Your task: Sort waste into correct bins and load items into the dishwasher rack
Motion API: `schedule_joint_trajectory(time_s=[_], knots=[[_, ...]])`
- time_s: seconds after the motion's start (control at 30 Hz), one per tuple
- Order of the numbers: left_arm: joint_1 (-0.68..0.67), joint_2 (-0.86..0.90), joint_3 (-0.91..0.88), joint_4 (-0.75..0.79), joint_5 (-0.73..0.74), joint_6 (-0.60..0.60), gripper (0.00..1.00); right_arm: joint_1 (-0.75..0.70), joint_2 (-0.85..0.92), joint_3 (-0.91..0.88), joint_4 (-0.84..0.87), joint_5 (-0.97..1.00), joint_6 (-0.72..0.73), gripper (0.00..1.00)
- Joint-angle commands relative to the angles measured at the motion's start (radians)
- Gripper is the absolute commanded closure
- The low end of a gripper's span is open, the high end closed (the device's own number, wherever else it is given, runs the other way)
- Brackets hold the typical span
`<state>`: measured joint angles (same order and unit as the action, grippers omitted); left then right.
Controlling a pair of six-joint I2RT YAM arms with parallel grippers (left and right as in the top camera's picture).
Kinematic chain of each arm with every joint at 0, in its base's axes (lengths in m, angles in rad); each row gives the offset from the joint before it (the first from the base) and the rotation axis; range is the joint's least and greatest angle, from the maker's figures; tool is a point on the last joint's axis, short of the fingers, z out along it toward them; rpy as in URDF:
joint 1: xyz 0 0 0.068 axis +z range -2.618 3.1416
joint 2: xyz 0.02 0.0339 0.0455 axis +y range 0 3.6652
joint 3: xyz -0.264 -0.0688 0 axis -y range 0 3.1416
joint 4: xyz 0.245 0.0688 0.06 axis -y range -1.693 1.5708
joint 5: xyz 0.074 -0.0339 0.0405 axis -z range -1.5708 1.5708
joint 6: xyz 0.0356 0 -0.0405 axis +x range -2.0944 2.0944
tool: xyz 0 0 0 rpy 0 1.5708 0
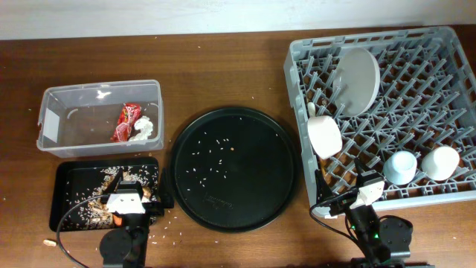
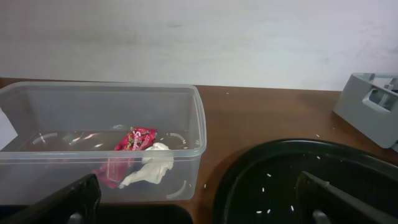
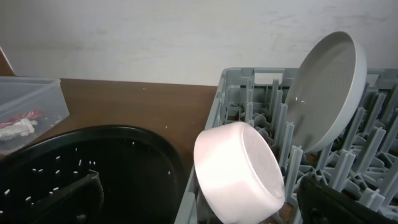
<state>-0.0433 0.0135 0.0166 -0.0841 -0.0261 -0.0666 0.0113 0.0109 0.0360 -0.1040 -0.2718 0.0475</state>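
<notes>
Dishwasher rack (image 1: 372, 37) looks pretty much loaded from where I sit: plate (image 1: 357, 80) propped upright in the pegs, white bowl (image 1: 323, 135) tipped on its side at the near-left edge, light-blue cup (image 1: 400, 167) and white cup (image 1: 440, 162) side by side along the front. I can't make out the fork or chopsticks.

The waste looks sorted too. The red wrapper (image 1: 125, 121) and tissue (image 1: 143, 128) are touching in the clear tub (image 1: 100, 85), and the rice scraps (image 1: 93, 208) are in the black rectangular tray (image 1: 71, 186).

So I'd say we're at the tail end. What's left is the loose grains (image 1: 212, 152) on the round tray (image 1: 230, 201), which would need tipping or sweeping rather than pinching.

Left gripper (image 2: 198, 179) hangs over the black tray and right gripper (image 3: 199, 180) over the rack's front edge, both spread wide and empty.

The wrapper has print on it, but I can't read it.
</notes>
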Motion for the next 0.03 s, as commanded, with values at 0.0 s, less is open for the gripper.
schedule_joint_trajectory(time_s=[0.0], knots=[[0.006,-0.008,-0.008,0.004,0.005,0.019,0.01,-0.007,-0.007,-0.006,-0.004,-0.006,-0.003,0.01]])
